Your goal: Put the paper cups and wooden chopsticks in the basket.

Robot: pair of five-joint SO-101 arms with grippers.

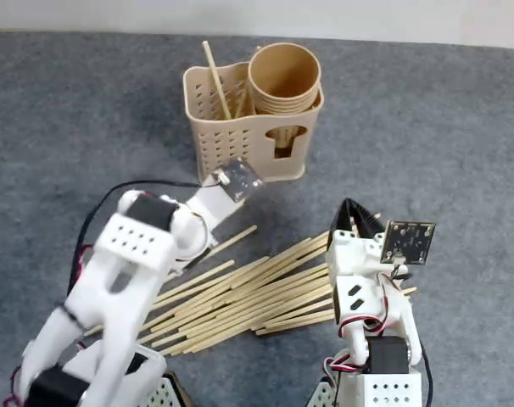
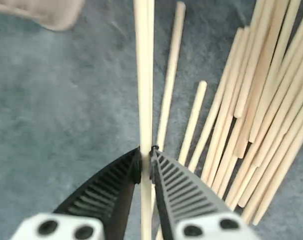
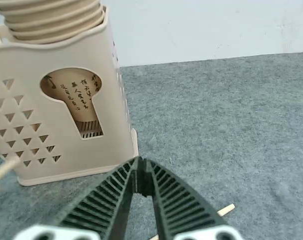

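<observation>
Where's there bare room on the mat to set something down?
Bare mat lies left of the basket, and there is more to its right. It is crowded in the middle: chopsticks fill the space between the arms, and the left gripper grips some near the basket.

Beige perforated basket (image 1: 240,148), upright near the bench's (image 1: 70,127) far edge, holds nested paper cups (image 1: 284,76) and a leaning chopstick (image 1: 216,76). Loose chopsticks (image 1: 257,292) lie fanned toward the near edge. A further chopstick (image 2: 143,75) is pinched in the left claw (image 2: 146,150).
</observation>
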